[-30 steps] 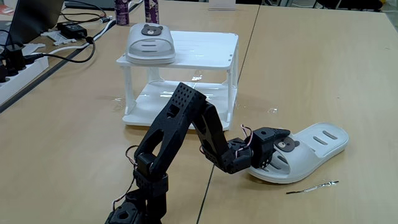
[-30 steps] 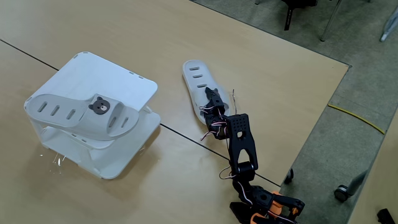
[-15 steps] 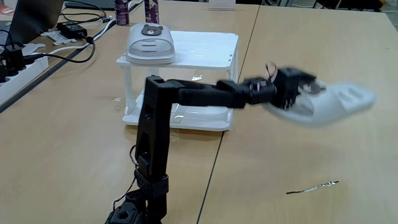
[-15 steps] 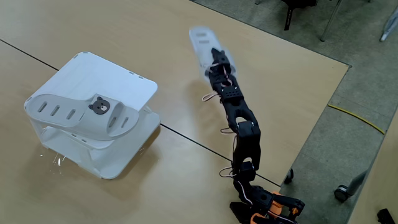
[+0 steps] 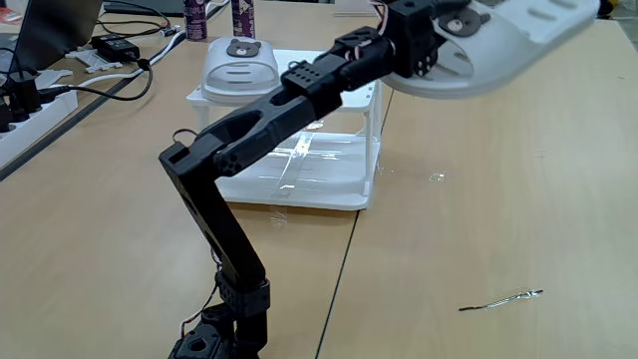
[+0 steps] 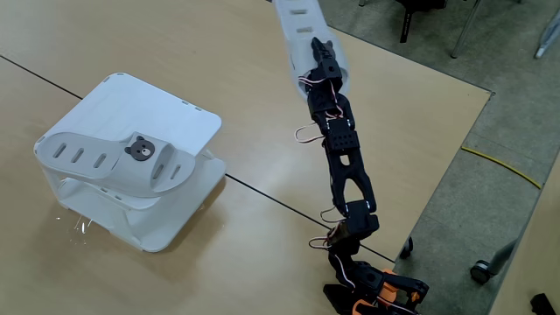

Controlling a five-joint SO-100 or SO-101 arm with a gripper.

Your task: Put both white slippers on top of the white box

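Wooden bench [image 5: 478,229] carries the white box [image 5: 344,75]; we see one white slipper [image 5: 240,68] lying on its top tier, bear badge up. We note the arm now stretched high, tool [image 5: 439,30] clamped on the second slipper [image 5: 498,45], held in the air to the right of the box. A second ago that slipper lay on the bench.
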